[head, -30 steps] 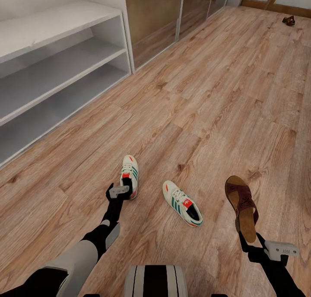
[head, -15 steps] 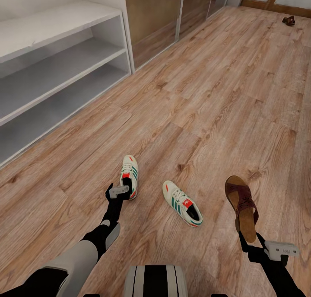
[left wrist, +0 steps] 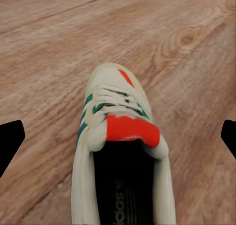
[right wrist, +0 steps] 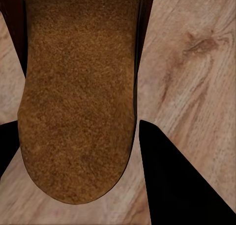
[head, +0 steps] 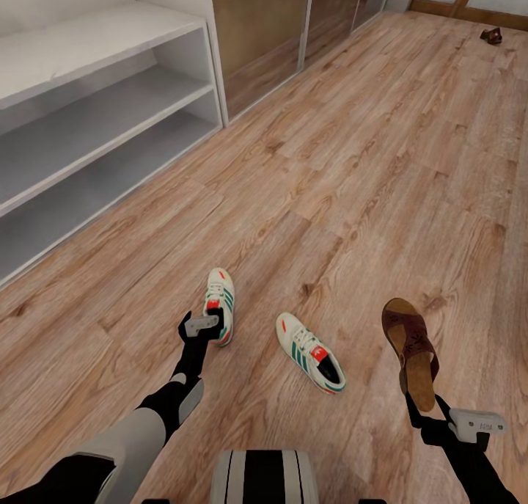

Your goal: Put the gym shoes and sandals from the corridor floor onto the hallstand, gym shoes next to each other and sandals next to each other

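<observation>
One gym shoe point(head: 218, 304) lies on the corridor floor point(head: 352, 159), toe pointing away from me. My left gripper point(head: 206, 327) is at its heel, open, its fingers point(left wrist: 10, 145) spread wide to either side of the gym shoe point(left wrist: 120, 151). The other gym shoe point(head: 312, 351) lies on the planks to the right, angled. My right gripper point(head: 421, 410) is shut on the heel of a brown sandal point(head: 412, 348), whose cork footbed point(right wrist: 78, 87) sits between the dark fingers point(right wrist: 169, 178). The second sandal point(head: 490, 34) lies far off at the back right. The hallstand point(head: 95, 38) stands at the left.
Wood-panelled cabinet doors point(head: 257, 42) run along the wall beyond the hallstand. A doorway with a wooden frame point(head: 469, 5) is at the far end. Open floor stretches between me and the rack's two shelf levels.
The floor and both gym shoes have slid slightly toward me in the head view while both arms and the held sandal kept their places, so the camera has moved forward a little.
</observation>
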